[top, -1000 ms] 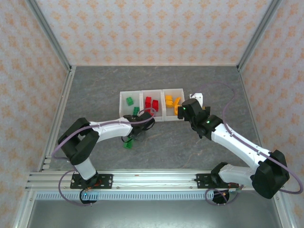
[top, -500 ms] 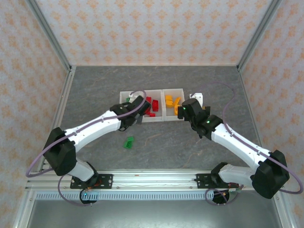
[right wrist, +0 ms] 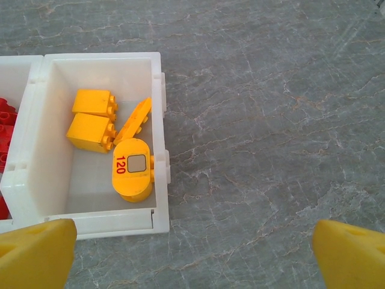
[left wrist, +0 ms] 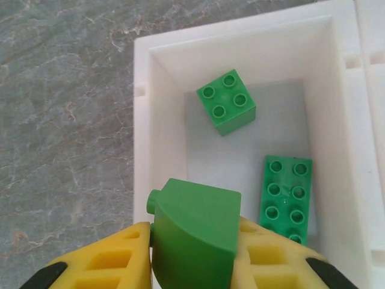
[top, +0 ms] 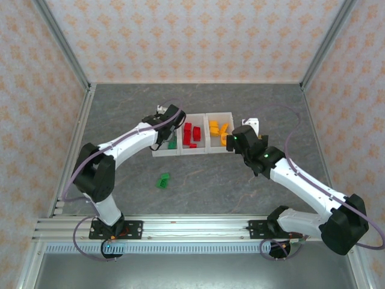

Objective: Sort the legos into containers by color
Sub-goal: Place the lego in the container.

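Left hand (left wrist: 192,259) pinched a smooth-sided green brick (left wrist: 195,232) — base cut off — above the left bin (left wrist: 141,120); right hand (right wrist: 192,253) spread, tips cropped.

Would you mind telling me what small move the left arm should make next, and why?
Probably open the left tool: it holds a green curved plastic brick above the left translucent white bin, where two green studded bricks already lie, so releasing should drop it with its colour.

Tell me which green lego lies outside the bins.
The green lego alone on the tabletop; two lie in the left bin, one between the left fingers.
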{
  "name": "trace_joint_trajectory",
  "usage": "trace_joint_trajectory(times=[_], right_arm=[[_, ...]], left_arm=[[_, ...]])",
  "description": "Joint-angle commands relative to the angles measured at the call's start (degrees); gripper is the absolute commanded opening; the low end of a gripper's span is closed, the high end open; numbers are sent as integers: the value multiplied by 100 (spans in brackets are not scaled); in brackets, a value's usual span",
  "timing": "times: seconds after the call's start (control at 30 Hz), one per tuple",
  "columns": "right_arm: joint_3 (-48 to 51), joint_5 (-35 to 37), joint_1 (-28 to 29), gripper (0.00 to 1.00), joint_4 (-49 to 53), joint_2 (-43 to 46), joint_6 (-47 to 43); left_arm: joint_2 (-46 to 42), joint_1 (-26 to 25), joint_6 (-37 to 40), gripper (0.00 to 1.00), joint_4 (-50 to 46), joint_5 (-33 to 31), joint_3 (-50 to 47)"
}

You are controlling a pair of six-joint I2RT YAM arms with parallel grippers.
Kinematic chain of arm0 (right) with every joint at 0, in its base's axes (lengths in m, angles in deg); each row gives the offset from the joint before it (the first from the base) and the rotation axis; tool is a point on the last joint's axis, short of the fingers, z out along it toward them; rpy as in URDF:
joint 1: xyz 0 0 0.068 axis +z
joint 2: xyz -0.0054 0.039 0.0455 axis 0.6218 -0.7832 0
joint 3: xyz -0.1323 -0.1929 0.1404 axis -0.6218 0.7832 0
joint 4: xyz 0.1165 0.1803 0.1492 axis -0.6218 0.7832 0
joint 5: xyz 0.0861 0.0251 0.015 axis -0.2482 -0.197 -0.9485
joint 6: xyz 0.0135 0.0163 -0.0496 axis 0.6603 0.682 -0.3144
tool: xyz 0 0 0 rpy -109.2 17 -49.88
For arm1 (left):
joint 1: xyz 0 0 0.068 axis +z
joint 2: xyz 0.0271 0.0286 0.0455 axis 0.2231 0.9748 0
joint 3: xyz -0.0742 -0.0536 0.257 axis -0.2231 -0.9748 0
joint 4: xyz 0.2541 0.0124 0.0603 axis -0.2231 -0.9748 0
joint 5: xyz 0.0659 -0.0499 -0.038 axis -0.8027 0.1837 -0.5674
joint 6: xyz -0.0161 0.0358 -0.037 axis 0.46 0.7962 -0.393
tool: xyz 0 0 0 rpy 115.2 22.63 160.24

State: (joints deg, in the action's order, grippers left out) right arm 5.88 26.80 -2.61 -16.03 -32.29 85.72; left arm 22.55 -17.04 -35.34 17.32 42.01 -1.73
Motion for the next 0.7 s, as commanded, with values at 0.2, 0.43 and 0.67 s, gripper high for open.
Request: trace_joint_trajectory(times=[0.2,0.43,0.67], right_arm=[[-73,61,-24,100,116,123,-56],[-62,-105,-24,100,90,-15,-37],[-116,-162,-24,100,36,-164,-57]], left_arm=[[580,221,-73,41,126,69,389],[478,309,-185,55,256,88,384],[55,305,-87,67,249,423,247]])
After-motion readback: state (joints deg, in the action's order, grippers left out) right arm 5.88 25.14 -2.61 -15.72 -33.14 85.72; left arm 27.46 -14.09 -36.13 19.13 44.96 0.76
